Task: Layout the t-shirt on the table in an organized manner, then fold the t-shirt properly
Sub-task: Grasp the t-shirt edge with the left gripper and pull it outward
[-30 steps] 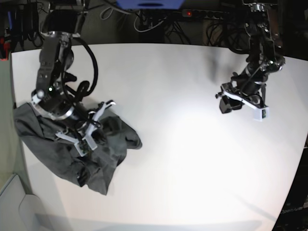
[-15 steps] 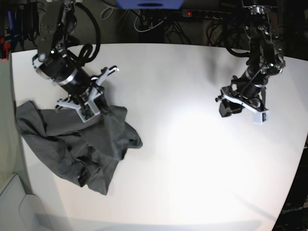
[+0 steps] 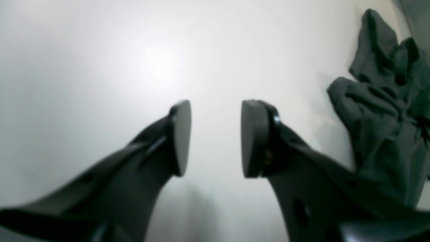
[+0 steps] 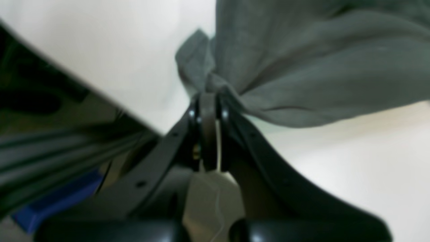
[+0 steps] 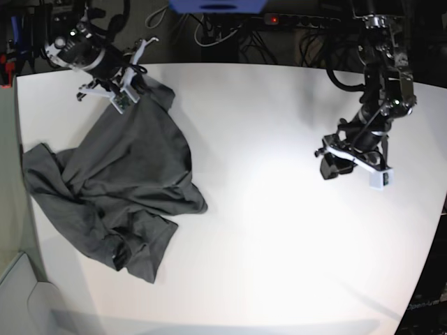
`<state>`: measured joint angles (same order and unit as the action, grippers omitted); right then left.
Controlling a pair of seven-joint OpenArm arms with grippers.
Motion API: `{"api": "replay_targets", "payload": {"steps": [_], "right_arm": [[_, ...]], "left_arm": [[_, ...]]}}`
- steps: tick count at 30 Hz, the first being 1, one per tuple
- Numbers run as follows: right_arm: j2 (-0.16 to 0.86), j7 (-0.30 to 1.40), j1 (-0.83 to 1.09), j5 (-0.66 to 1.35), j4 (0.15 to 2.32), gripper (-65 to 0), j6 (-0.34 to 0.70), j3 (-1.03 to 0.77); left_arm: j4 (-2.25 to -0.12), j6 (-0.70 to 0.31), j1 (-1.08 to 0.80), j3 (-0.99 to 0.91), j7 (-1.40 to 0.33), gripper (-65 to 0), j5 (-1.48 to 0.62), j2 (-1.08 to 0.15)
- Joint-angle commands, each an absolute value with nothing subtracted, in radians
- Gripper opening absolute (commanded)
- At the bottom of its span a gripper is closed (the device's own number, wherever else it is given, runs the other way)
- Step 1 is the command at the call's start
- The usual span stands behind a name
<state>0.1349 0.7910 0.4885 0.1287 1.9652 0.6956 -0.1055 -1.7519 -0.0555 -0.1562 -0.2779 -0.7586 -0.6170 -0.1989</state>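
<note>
The dark grey t-shirt [image 5: 126,188] lies crumpled on the left side of the white table [image 5: 279,230], with one part drawn up toward the far edge. My right gripper [image 5: 137,92] is shut on a bunched fold of that raised cloth. Up close, the right gripper [image 4: 208,101] pinches the t-shirt [image 4: 302,67] between its jaws above the table [image 4: 352,168]. My left gripper [image 5: 342,152] hovers over the right side of the table, far from the shirt. In its wrist view the left gripper [image 3: 215,137] is open and empty, with the t-shirt [image 3: 379,111] at the right edge.
Cables and a power strip [image 5: 279,19] run behind the table's far edge, beside a blue object [image 5: 216,5]. The shirt's lower left part reaches the table's left edge [image 5: 24,174]. A pale grey surface [image 5: 21,293] sits below the front left corner.
My right gripper has moved toward the far left edge, dragging the shirt's cloth up and stretching it out. The left arm has shifted only slightly.
</note>
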Motion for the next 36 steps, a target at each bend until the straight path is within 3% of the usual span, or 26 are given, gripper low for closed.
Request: {"api": "replay_targets", "payload": {"steps": [1,10,15,20,25,30,36], "right_arm": [[0.145,0.765,0.492,0.140,1.966,-65.0,0.698,-0.108],[0.262,0.773,0.533,0.140,1.945,-65.0,0.698,-0.107],[0.283,0.773,0.533,0.139,1.946,-64.5,0.698,-0.107],[0.283,0.773,0.515,0.139,1.952,-52.4,0.698,-0.108],[0.283,0.773,0.495,0.140,1.952,-39.5,0.698,-0.108],[0.282,0.773,0.483,0.140,1.954,-36.9,0.698,-0.108],[0.282,0.773,0.469,0.140,1.954,-36.9,0.698,-0.108]], "left_arm": [[-1.768,-0.064,-0.130,-0.278,-0.737,-40.8,-0.627,-0.208],[-1.767,-0.064,-0.077,-0.272,-0.737,-40.6,-0.627,-0.199],[-1.767,-0.064,-0.035,-0.156,-0.737,-30.4,-0.627,-0.199],[-1.716,-0.065,0.053,0.039,-0.728,-27.0,-0.627,-0.200],[-1.590,-0.065,0.131,0.116,-0.693,-17.8,-0.618,-0.122],[-1.366,-0.065,0.220,0.124,-0.622,-6.9,-0.618,-0.030],[-1.155,-0.065,0.311,0.179,-0.529,-6.0,-0.616,0.038]]}}
